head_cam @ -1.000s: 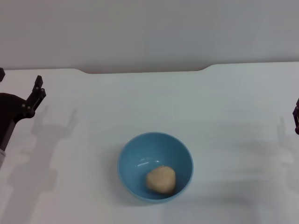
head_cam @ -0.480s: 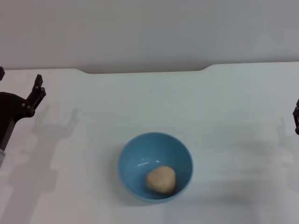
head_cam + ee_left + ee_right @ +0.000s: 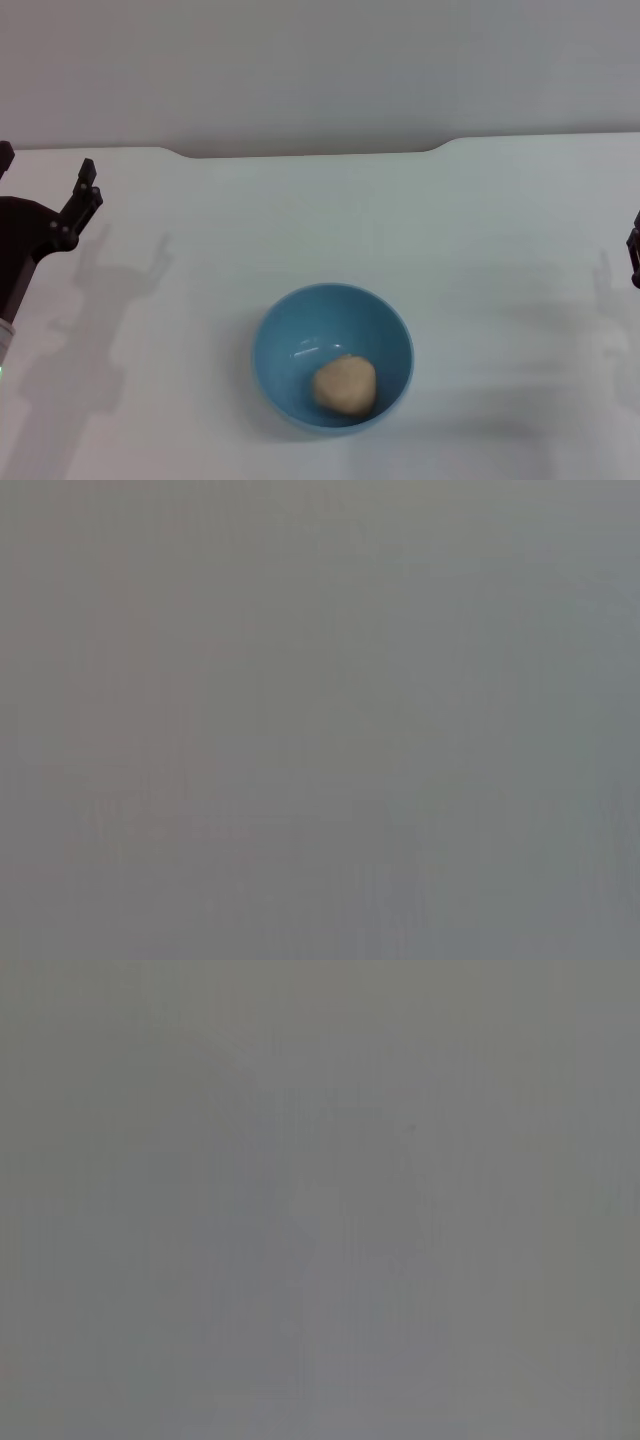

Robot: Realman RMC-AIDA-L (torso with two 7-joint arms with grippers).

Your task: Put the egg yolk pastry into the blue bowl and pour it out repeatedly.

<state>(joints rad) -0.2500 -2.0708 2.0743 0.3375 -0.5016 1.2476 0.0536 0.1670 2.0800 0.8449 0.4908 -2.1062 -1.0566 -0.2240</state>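
Blue bowl: lower centre of the frame, upright on the white bench. Egg yolk pastry: inside the bowl, lower right of its floor. Left hand: far left edge, fingers apart, well clear of the bowl. Right hand: far right edge; I cannot tell its state. Both wrist views show me plain grey.
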